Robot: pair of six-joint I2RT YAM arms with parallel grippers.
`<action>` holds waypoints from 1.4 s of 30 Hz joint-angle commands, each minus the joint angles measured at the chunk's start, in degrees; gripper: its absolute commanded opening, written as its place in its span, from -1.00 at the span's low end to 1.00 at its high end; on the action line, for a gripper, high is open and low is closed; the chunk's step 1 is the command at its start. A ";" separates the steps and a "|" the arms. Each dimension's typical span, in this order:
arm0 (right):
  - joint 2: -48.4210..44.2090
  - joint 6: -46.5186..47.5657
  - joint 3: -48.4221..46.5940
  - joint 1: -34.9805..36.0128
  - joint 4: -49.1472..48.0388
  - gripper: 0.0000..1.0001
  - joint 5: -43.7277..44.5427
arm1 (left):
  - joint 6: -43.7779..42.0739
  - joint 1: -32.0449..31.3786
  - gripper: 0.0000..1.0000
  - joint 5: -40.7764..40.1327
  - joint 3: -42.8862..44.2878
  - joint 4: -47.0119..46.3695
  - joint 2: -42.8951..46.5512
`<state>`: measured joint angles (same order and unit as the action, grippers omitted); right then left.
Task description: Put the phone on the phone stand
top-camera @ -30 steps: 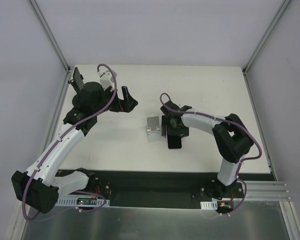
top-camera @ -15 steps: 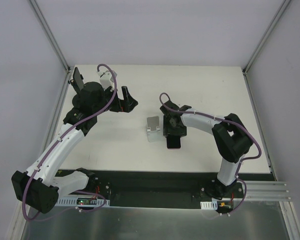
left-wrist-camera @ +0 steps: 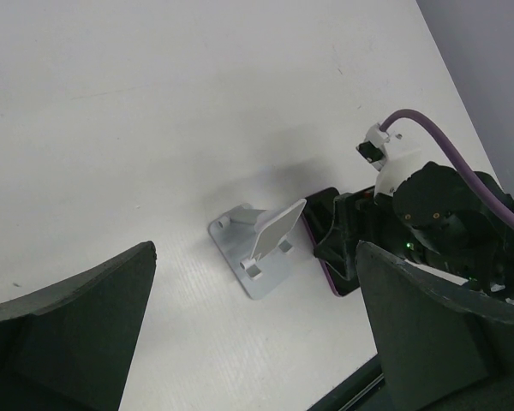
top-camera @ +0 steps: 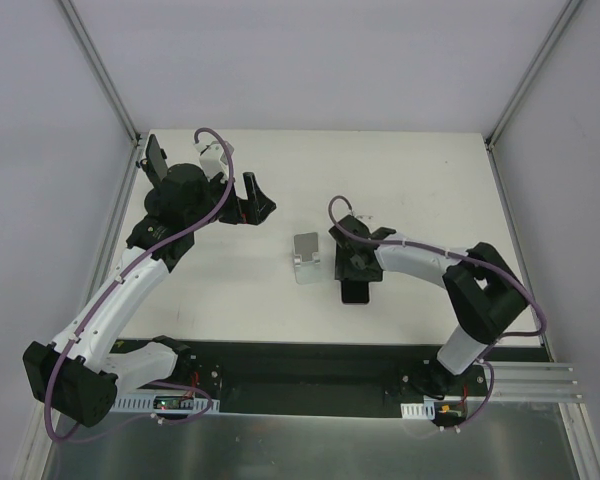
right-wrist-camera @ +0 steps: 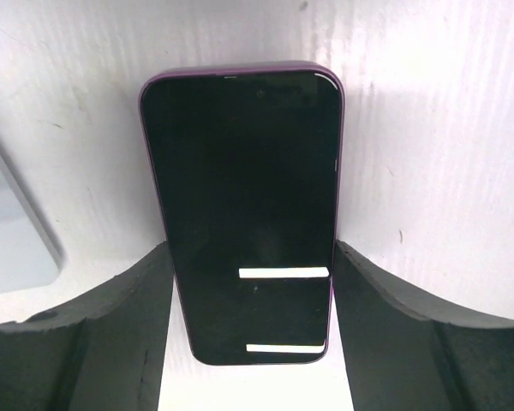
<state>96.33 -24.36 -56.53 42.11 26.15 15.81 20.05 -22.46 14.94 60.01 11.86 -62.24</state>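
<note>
White worktop [top-camera: 410,180], bare but for the task things. Two arms on it. The left arm reaches to the far left, and the left gripper [top-camera: 255,200] hangs well apart from everything with its fingers spread wide and nothing between them. The right arm bends in toward the centre, and the right gripper [top-camera: 354,275] is low over the phone. The phone stand [top-camera: 306,258] sits mid-worktop: a pale grey base with a tilted back plate, nothing on it. The phone [right-wrist-camera: 244,197] lies flat on the worktop, screen up, in a purple case, just beside the stand on the robot's right and not touching it. Its long axis runs near-to-far, in line with the right wrist. In the right wrist view, the fingers [right-wrist-camera: 94,334] straddle the phone's near end, one against each long edge. They look closed on the phone with no gap showing, though how firm the grip is cannot be read. Judgement: the grasp is made or nearly so, and the placing is not yet done. The right arm is plainly the nearer one. The coming move likely calls for a lift and a short carry to the robot's left. The phone would then need tipping up to match the plate's slope. A flat edge-grip may slip during that tilt.
</note>
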 commanded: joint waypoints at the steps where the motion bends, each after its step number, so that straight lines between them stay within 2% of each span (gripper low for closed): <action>1: -5.80 -1.39 3.26 0.87 -1.71 -0.99 4.40 | 0.16 0.13 0.98 0.97 -0.51 -2.10 1.07; 13: -20.48 3.09 13.63 5.70 -16.39 -0.99 14.76 | 0.51 0.13 0.98 1.67 -0.51 -2.28 0.98; 23: -27.87 11.78 16.37 13.34 -32.12 -0.99 24.70 | 0.95 0.13 0.98 2.29 -0.51 -2.45 0.54; 28: -25.24 17.58 12.77 16.07 -41.24 -0.99 27.95 | 1.04 0.22 0.98 2.38 -0.59 -2.37 0.36; 35: -13.65 27.94 5.21 20.37 -55.76 -0.99 31.03 | 0.86 0.13 0.98 2.11 -0.68 -2.37 0.36; 42: -5.73 36.04 5.65 24.51 -74.38 -0.99 36.03 | 0.78 0.22 0.98 1.76 -0.77 -2.37 0.36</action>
<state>88.03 4.84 -49.10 64.73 -30.83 45.95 20.18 -22.44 16.03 59.42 11.42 -62.24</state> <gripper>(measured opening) 0.677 0.992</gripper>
